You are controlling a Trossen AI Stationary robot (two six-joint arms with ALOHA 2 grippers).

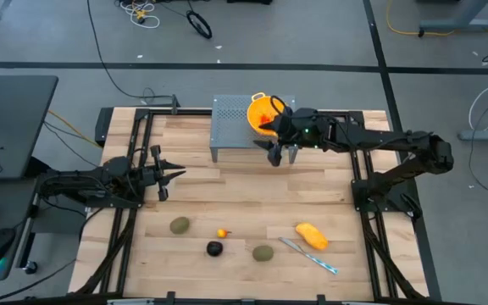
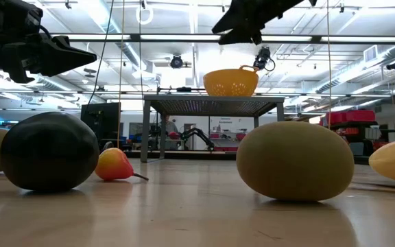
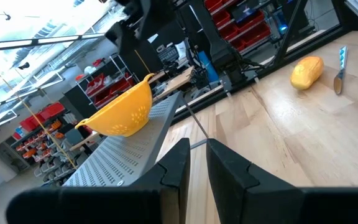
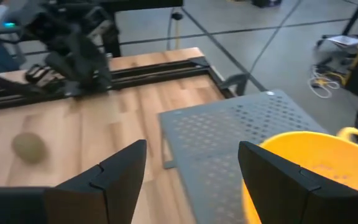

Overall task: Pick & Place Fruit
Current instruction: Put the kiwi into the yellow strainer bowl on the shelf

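Fruit mostly on the table front; one piece in the colander.

Orange-red piece (image 1: 266, 119) sits in the yellow colander (image 1: 261, 111) on the grey perforated stand (image 1: 227, 125). My right hand (image 1: 282, 154) hovers beside it, fingers spread, empty. Left hand (image 1: 174, 176) is nearly closed, parked. Next: drop squarely over the yellow-orange oblong (image 1: 311, 235), clear of the knife (image 1: 308, 255).

High view: overhead, slanting down, far off, whole table (image 1: 244, 191) in frame. Low view: table-top height, level, close behind near fruit, facing far grey stand (image 2: 213, 104) and yellow colander (image 2: 231, 81). Left wrist view: low over table, facing right, tilted. Right wrist view: above stand, facing left. All four share stand and colander.
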